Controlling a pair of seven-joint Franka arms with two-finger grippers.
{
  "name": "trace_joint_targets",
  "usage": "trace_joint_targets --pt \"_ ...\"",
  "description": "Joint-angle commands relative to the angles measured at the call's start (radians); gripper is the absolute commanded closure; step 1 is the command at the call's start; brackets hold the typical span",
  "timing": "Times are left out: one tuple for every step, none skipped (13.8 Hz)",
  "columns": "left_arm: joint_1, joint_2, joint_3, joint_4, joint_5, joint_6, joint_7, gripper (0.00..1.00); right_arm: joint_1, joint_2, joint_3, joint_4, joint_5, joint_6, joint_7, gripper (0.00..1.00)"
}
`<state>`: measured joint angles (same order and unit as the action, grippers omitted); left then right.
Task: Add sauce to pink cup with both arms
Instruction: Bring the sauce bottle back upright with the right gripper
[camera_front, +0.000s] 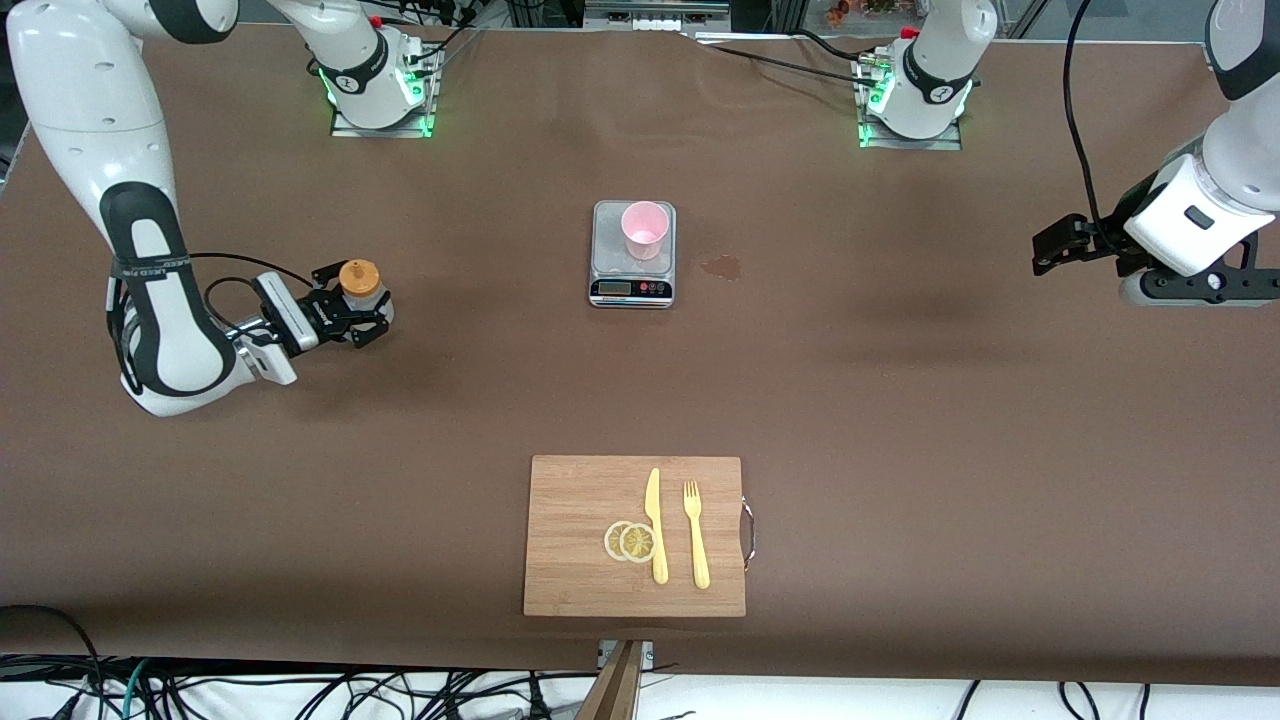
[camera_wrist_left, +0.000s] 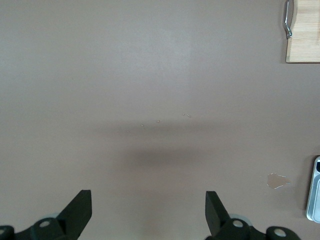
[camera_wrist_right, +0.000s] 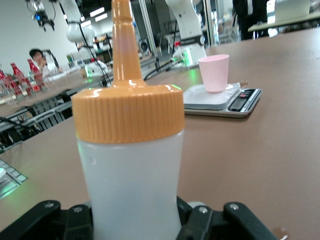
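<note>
Closest to you in the front view is the wooden cutting board (camera_front: 580, 500), at 6 o'clock on the brown table (camera_front: 900, 420). On it lie two lemon slices (camera_front: 630, 541), a yellow plastic knife (camera_front: 656, 525) and a yellow plastic fork (camera_front: 696, 534), side by side, with the board's metal handle (camera_front: 748, 533) on the edge toward the left arm's end. At 12 o'clock from the board stands a kitchen scale (camera_front: 632, 288), and the pink cup (camera_front: 645, 230) sits upright on its platform. Just beside the scale, toward the left arm's end, you can see a small wet stain (camera_front: 722, 266). At 9 o'clock, the right gripper (camera_front: 362, 318) is clamped around the sauce bottle (camera_front: 360, 287), which stands upright, orange cap up, well apart from the cup. At 3 o'clock the left gripper (camera_front: 1046, 250) hangs over bare table and waits.

In the left wrist view, you see the left gripper (camera_wrist_left: 148, 212) with its two fingers spread wide, nothing between them, over the bare table (camera_wrist_left: 150, 75). A corner of the cutting board (camera_wrist_left: 305, 35), the stain (camera_wrist_left: 278, 181) and an edge of the scale (camera_wrist_left: 314, 195) show at the margins.

In the right wrist view, the sauce bottle (camera_wrist_right: 131, 170) fills the foreground, held in the right gripper (camera_wrist_right: 135, 220). The pink cup (camera_wrist_right: 214, 73) stands on the scale (camera_wrist_right: 222, 100) at about 2 o'clock from the cap.
</note>
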<state>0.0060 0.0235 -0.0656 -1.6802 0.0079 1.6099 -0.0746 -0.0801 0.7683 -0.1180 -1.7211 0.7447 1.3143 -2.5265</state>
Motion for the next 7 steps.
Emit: trace_joint_targets --pt "-0.006 0.015 0.004 0.033 -0.019 -0.024 -0.001 0.00 -0.044 0.041 0.008 0.014 0.012 -0.061 -0.069 0.98" --pt "-0.005 0.015 0.004 0.033 -0.020 -0.024 -0.001 0.00 -0.055 0.058 0.008 0.017 0.012 -0.070 -0.084 0.97" --pt "-0.004 0.015 0.004 0.033 -0.019 -0.024 -0.001 0.00 -0.066 0.072 0.008 0.017 0.015 -0.072 -0.103 0.95" --pt "-0.004 0.015 0.004 0.033 -0.019 -0.024 -0.001 0.00 -0.067 0.077 0.008 0.018 0.015 -0.072 -0.110 0.94" --pt "-0.004 0.016 0.004 0.033 -0.019 -0.024 -0.001 0.00 -0.070 0.077 0.008 0.018 0.015 -0.072 -0.110 0.89" --pt "-0.006 0.015 0.004 0.033 -0.019 -0.024 -0.001 0.00 -0.073 0.078 0.008 0.018 0.015 -0.073 -0.110 0.82" --pt "-0.006 0.015 0.004 0.033 -0.019 -0.024 -0.001 0.00 -0.075 0.081 0.008 0.018 0.018 -0.073 -0.109 0.62"
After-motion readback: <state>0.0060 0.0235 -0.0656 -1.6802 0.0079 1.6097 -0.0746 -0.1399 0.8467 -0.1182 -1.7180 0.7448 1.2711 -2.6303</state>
